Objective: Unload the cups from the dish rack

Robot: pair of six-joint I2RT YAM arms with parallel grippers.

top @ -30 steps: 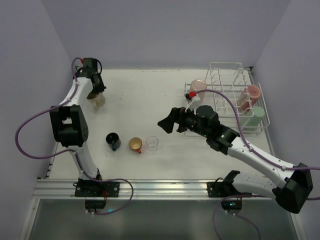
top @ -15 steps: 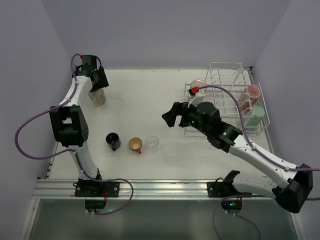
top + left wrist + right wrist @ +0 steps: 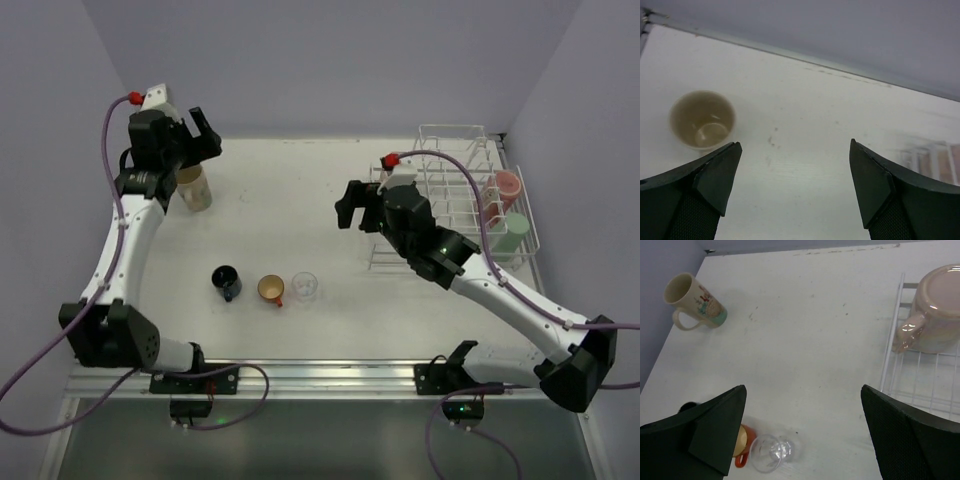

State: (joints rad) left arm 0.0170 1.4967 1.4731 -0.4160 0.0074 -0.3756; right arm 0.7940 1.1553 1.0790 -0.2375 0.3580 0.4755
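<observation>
Left claw (image 3: 793,146) wide open, empty, near the upright beige mug (image 3: 702,120); right claw (image 3: 804,390) wide open, empty, beside the dish rack (image 3: 894,327)

We find a wide bare stretch of bench (image 3: 290,200) between the beige mug (image 3: 194,187) at far left and the dish rack (image 3: 455,200) at right. Toward the near edge, the dark blue mug (image 3: 225,281), orange cup (image 3: 270,289) and clear glass (image 3: 305,286) stand in a close row, barring low passage. The rack's wires and an upturned pale pink mug (image 3: 935,310) wall off the right tool's (image 3: 803,390) right side.
</observation>
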